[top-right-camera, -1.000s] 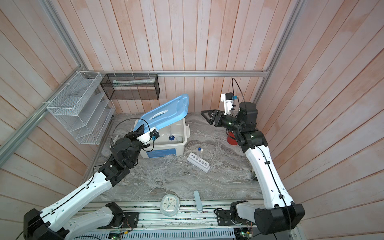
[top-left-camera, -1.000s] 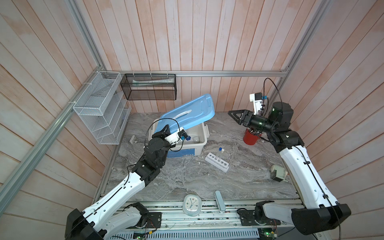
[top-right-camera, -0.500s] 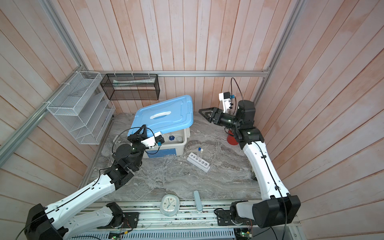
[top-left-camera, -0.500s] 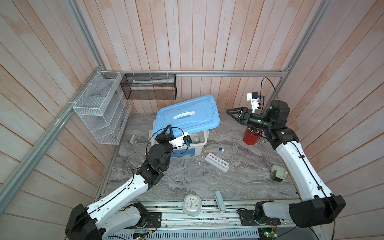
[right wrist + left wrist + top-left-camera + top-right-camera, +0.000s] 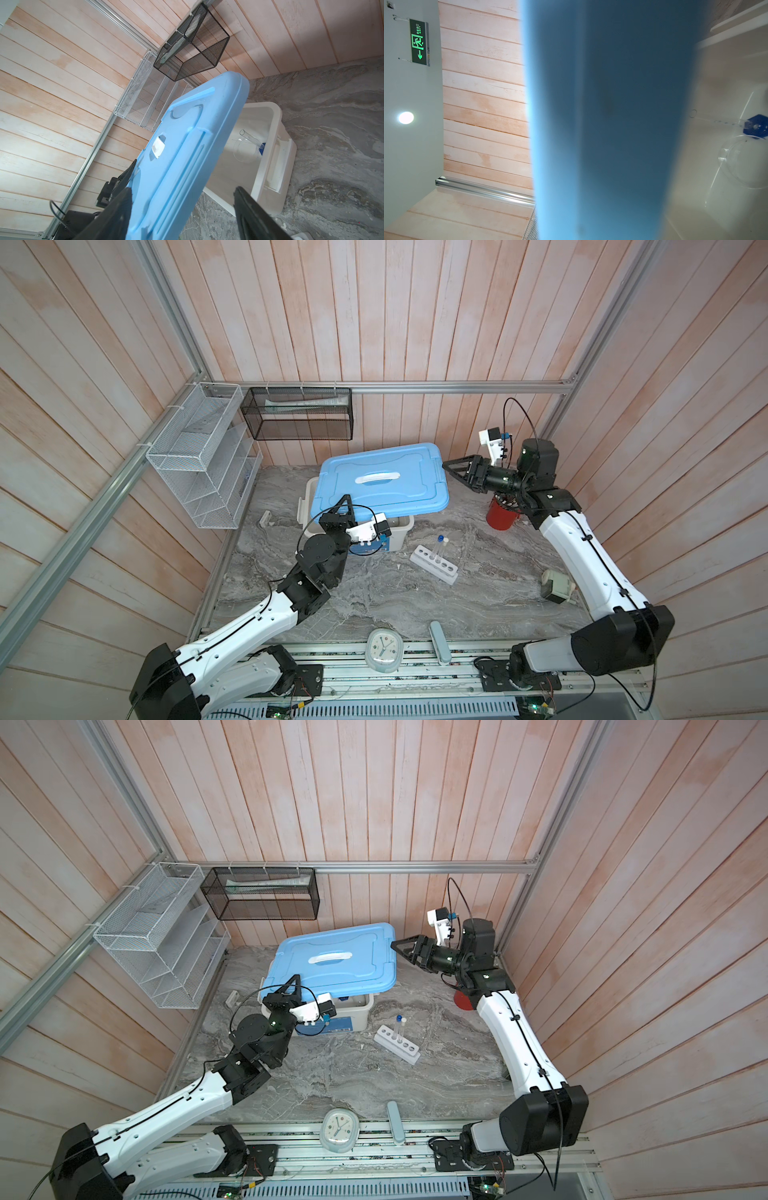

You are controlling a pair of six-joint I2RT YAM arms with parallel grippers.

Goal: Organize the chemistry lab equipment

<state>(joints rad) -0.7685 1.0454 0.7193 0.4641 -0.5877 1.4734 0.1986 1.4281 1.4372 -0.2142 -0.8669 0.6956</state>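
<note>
On the grey marbled counter (image 5: 374,597), a white plastic bin (image 5: 400,526) sits under a raised pale blue plastic lid (image 5: 386,485), askew and shifted right. The left fingers (image 5: 338,506) are narrow, pinching the lid's near edge. The right fingers (image 5: 255,218) stand wide at the lid's far-right corner, holding nothing. Inside the bin lie a clear vessel with a blue hexagon base (image 5: 250,138) and a clear round petri dish (image 5: 239,153). Near-right of the bin, a white six-hole rack (image 5: 434,570) holds two thin clear tubes (image 5: 437,549) upright, one blue-capped, one white-capped
</note>
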